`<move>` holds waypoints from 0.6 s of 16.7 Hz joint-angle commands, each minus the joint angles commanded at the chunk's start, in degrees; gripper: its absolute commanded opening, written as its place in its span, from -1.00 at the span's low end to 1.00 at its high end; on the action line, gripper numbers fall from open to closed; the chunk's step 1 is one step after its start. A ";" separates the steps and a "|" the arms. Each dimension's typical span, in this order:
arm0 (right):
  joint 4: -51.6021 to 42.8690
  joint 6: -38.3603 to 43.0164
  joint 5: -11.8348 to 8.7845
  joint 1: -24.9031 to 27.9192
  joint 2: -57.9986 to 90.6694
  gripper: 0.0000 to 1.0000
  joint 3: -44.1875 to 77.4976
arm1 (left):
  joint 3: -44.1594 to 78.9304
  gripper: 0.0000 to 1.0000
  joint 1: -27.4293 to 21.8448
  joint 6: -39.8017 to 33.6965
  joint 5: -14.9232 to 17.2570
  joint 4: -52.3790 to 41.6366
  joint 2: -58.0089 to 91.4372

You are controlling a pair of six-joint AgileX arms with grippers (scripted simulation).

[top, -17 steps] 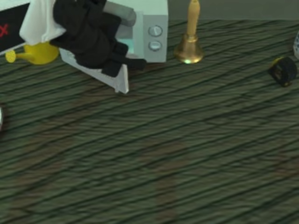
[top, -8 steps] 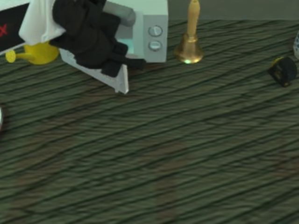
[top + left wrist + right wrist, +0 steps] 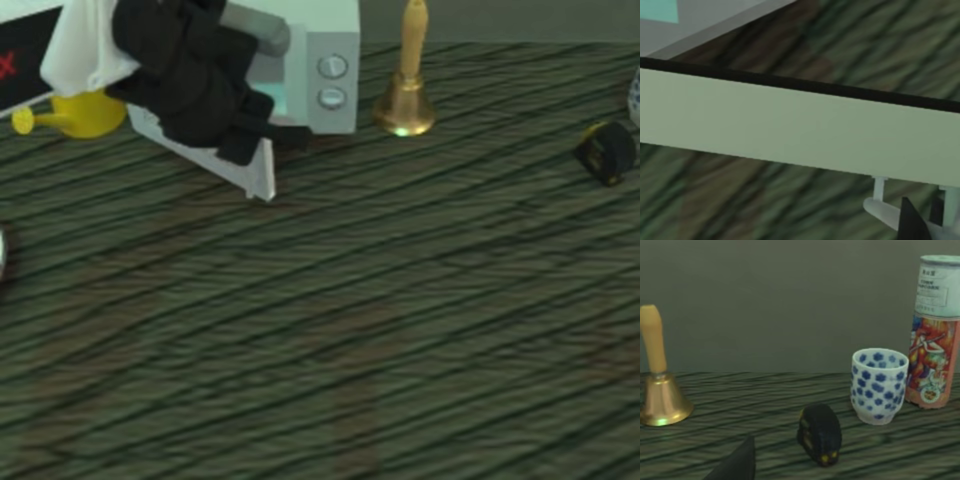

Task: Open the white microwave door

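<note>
**Microwave door partly open, left arm at its handle**

Top view: a white microwave sits at the far edge of the table, left of centre. Its door stands swung out toward the near left, hinged on the left side, so the lit cavity shows beside the knob panel. The left arm, black and bulky, reaches over the door and hides most of it; it seems placed there to pull the door by its handle. A yellow watering can sits just left of the door. A brass bell stands just right of the microwave, and a black tape measure lies well to the right.

Left wrist view: the door edge fills the frame as a pale band. Below it is the handle, with a dark fingertip close beside it. Whether the left gripper is clamped on the handle cannot be told.

Right wrist view: the right arm is parked, facing the bell, tape measure, a blue-flowered cup and a printed can. One dark fingertip shows; its state cannot be told.
</note>
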 joint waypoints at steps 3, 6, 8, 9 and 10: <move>0.00 0.00 0.00 0.00 0.00 1.00 0.00 | -0.90 -1.00 0.68 1.86 0.91 0.14 -0.89; 0.00 0.00 0.00 0.00 0.00 1.00 0.00 | -3.01 -1.00 2.14 5.72 2.85 0.16 -2.46; 0.00 0.00 0.00 0.00 0.00 1.00 0.00 | -3.74 -1.00 2.75 7.38 3.74 0.34 -3.31; 0.00 0.00 0.00 0.00 0.00 1.00 0.00 | -3.77 -1.00 2.79 7.49 3.80 0.37 -3.38; 0.00 0.00 0.00 0.00 0.00 1.00 0.00 | -3.77 -1.00 2.79 7.49 3.80 0.37 -3.38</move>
